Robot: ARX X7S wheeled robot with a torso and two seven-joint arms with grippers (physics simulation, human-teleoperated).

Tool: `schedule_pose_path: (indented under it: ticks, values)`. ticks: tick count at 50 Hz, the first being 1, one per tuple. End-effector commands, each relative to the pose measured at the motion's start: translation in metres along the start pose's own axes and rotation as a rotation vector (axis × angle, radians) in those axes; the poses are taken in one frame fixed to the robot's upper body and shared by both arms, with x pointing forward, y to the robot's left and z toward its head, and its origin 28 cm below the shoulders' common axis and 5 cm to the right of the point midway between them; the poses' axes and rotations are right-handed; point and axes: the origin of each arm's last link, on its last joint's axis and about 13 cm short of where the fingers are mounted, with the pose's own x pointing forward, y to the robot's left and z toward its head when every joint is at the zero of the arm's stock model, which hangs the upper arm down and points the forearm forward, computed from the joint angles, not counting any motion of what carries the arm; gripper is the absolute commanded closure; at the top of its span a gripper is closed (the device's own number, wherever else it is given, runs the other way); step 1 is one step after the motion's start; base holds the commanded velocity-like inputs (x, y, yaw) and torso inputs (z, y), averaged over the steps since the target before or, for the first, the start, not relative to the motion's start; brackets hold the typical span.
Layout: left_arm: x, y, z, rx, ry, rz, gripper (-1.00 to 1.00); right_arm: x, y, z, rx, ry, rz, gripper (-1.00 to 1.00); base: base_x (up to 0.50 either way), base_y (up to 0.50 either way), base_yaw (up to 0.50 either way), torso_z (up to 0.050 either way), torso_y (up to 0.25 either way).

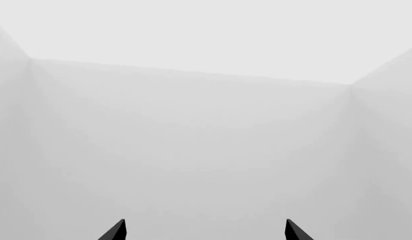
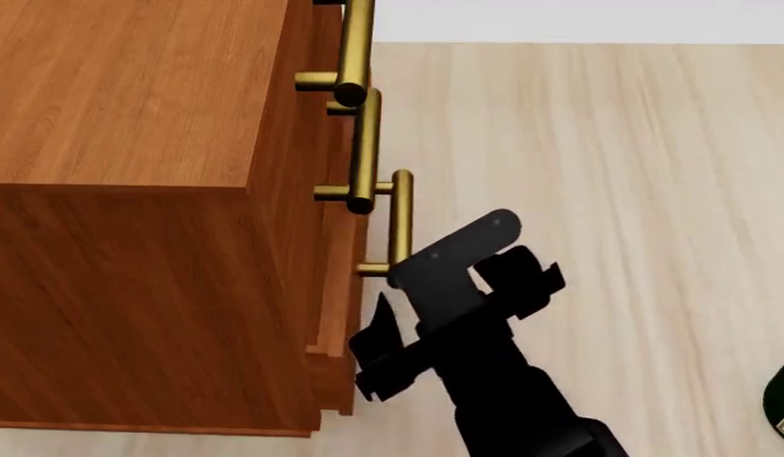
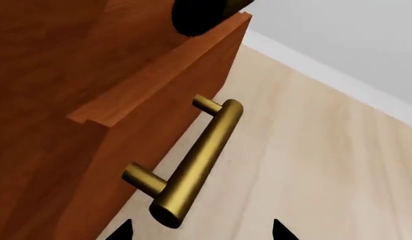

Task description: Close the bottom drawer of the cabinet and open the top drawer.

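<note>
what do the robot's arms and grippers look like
Only the right arm shows in the head view: matte black and blocky, ending in a flat angular black right gripper. No cables or markings visible. In the left wrist view, the left gripper shows only two pointed black fingertips.

Plain sim room: pale wood tabletop, blank light walls.
Tabletop (image 2: 620,143) is light plank wood with faint grain, running lengthwise away from the head camera; it ends at a straight edge with plain grey-white beyond (image 3: 353,35). Left wrist view shows only bare pale walls (image 1: 192,150) meeting at two corners below a lighter ceiling (image 1: 213,30). Light is even and soft, with no hard shadows.
</note>
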Motion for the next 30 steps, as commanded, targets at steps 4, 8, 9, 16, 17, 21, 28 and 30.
schedule_pose_path:
  ticks: [4, 8, 9, 16, 17, 21, 28, 30]
  values:
    - [-0.001, 0.002, 0.003, 0.003, -0.003, 0.005, -1.00, 0.016, 0.015, 0.006, 0.064, -0.043, 0.082, -1.00, 0.00, 0.00, 0.00, 0.000, 0.000]
    - [-0.001, 0.002, 0.003, 0.003, -0.004, 0.004, -1.00, 0.019, 0.018, 0.007, 0.089, -0.054, 0.102, -1.00, 0.00, 0.00, 0.00, 0.000, 0.000]
    - [-0.001, 0.002, 0.003, 0.003, -0.004, 0.005, -1.00, 0.020, 0.019, 0.008, 0.085, -0.053, 0.102, -1.00, 0.00, 0.00, 0.00, 0.000, 0.000]
    - [-0.001, 0.003, 0.004, 0.004, -0.007, 0.006, -1.00, 0.025, 0.024, 0.009, 0.093, -0.059, 0.128, -1.00, 0.00, 0.00, 0.00, 0.000, 0.000]
    - [-0.001, 0.003, 0.005, 0.005, -0.008, 0.007, -1.00, 0.025, 0.024, 0.009, 0.100, -0.062, 0.134, -1.00, 0.00, 0.00, 0.00, 0.000, 0.000]
    - [-0.001, 0.003, 0.006, 0.005, -0.011, 0.007, -1.00, 0.027, 0.026, 0.008, 0.120, -0.067, 0.147, -1.00, 0.00, 0.00, 0.00, 0.000, 0.000]
    - [0.000, 0.002, 0.006, 0.007, -0.012, 0.007, -1.00, 0.031, 0.030, 0.008, 0.169, -0.079, 0.176, -1.00, 0.00, 0.00, 0.01, 0.000, 0.000]
    - [0.000, 0.002, 0.007, 0.006, -0.013, 0.007, -1.00, 0.032, 0.031, 0.008, 0.184, -0.085, 0.188, -1.00, 0.01, 0.00, 0.01, 0.000, 0.000]
